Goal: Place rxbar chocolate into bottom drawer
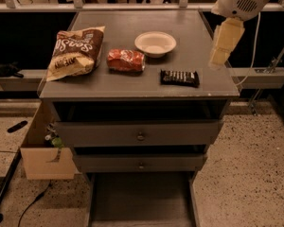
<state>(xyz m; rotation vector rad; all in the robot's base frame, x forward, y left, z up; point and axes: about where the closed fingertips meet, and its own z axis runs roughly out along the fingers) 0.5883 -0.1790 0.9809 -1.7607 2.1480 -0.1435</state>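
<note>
The dark rxbar chocolate (180, 77) lay flat, near right on the cabinet top (128, 20); the grey bottom drawer (141, 200) stood open below. The gripper (219, 56) hung over the top's right edge.

Speckled floor (248, 174), pale rail (132, 6) behind, dim warm light.

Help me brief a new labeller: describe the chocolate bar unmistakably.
On the grey cabinet's flat top, near the front right, lies a small flat bar in a glossy black wrapper with pale lettering, left of the cream gripper hanging over the right edge. Unlike the red soda can and large brown-and-cream chip bag further left, it is dark and thin.
</note>
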